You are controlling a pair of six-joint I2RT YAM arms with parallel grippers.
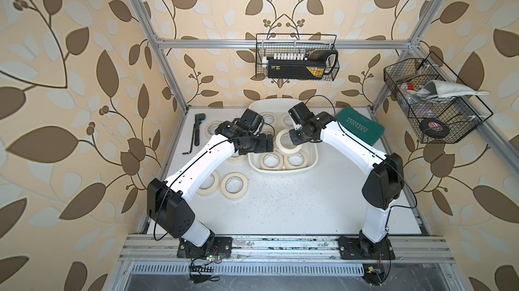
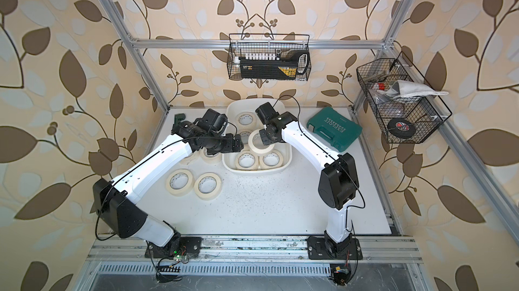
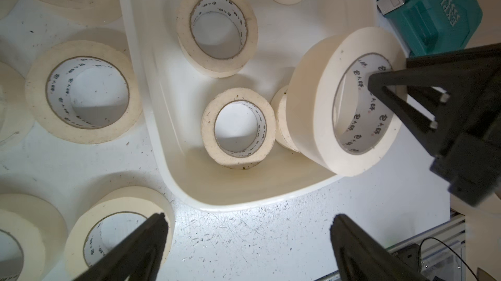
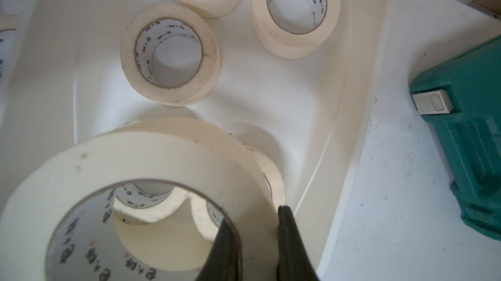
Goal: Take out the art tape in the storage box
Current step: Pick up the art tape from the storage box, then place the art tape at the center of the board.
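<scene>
Cream tape roll (image 3: 311, 114) hanging over your white storage box (image 3: 244, 195), your right gripper (image 4: 253, 216) clamping its wall, your left gripper (image 3: 248, 216) spreading wide and holding nothing beside the box, other rolls (image 3: 208, 130) lying inside it and on your table (image 1: 295, 205).

Hidden in part under left arm (image 1: 202, 160): art tape rolls (image 1: 207, 192). Masked by it and right arm (image 1: 348, 140) in both top views: middle of storage box (image 1: 314, 157). Cropped at left wrist view's edges: several rolls, teal case (image 3: 433, 14). Unreadable: core print (image 3: 363, 127) of held roll (image 3: 311, 119), wire basket (image 1: 404, 107) contents.
</scene>
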